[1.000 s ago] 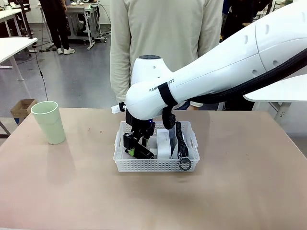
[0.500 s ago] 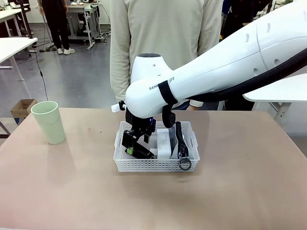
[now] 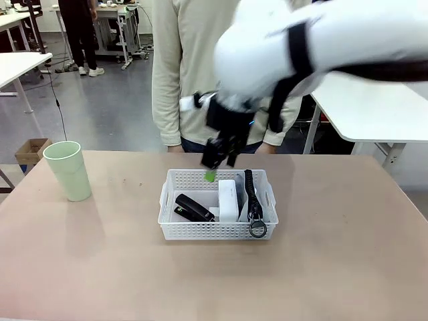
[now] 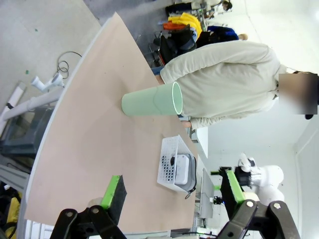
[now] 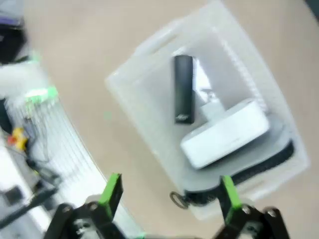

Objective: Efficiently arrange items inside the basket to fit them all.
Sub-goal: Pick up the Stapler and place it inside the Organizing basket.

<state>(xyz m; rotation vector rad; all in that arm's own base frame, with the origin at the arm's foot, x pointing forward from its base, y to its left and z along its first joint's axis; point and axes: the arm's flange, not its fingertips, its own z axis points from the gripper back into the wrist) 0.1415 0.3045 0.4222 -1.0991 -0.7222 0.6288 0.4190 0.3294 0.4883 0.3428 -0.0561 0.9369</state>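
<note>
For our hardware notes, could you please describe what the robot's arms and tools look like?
The right arm is glossy white with rounded segments, a black strap around it and a black cable along it. The right tool is black with bright green pads; the left tool looks the same.

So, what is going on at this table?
The right claw hangs open above the basket, holding nothing. Inside lie the black stapler, the white box and the grey pouch. The green cup stands outside on the table, at the robot's left. The left claw is open too. A person stands at the far side.
</note>
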